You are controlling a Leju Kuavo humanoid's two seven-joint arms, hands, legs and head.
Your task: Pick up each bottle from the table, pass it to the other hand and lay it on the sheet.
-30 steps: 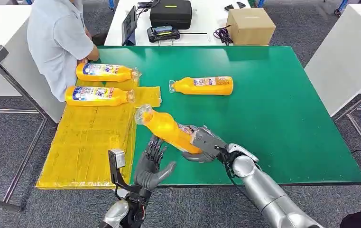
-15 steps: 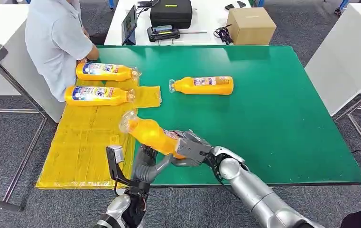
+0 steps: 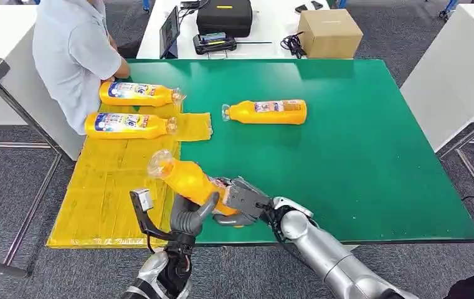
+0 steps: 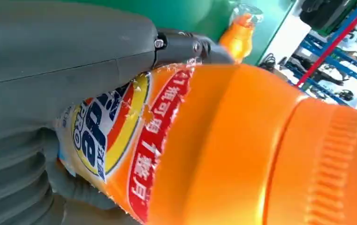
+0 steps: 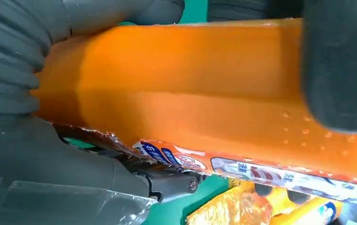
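The head view shows the right hand (image 3: 241,200) gripping the base end of an orange bottle (image 3: 187,177), held tilted above the near edge of the green table (image 3: 359,156), its clear cap end raised over the edge of the yellow sheet (image 3: 116,187). The left hand (image 3: 192,215) reaches up beneath the bottle's middle, its thumb against the bottle's side.

The left wrist view adds what the head view hides: the bottle's torn label (blue, red and yellow print) pressed against the grey thumb, with dark fingers (image 4: 186,47) lying across the far side of the bottle. Whether this hand has fully closed on the bottle cannot be told. The right wrist view shows the right hand's fingers wrapped on the bottle body, a dark fingertip (image 5: 340,65) pressing its upper side.

Two more bottles (image 3: 131,125) lie on the far end of the sheet, caps pointing right. A fourth bottle (image 3: 265,112) lies on the bare table, a little apart from the sheet. A person in a light shirt (image 3: 72,56) stands at the table's far left corner, just beside the sheet. Behind the table stand a cardboard box (image 3: 329,33) and a black case (image 3: 224,17).
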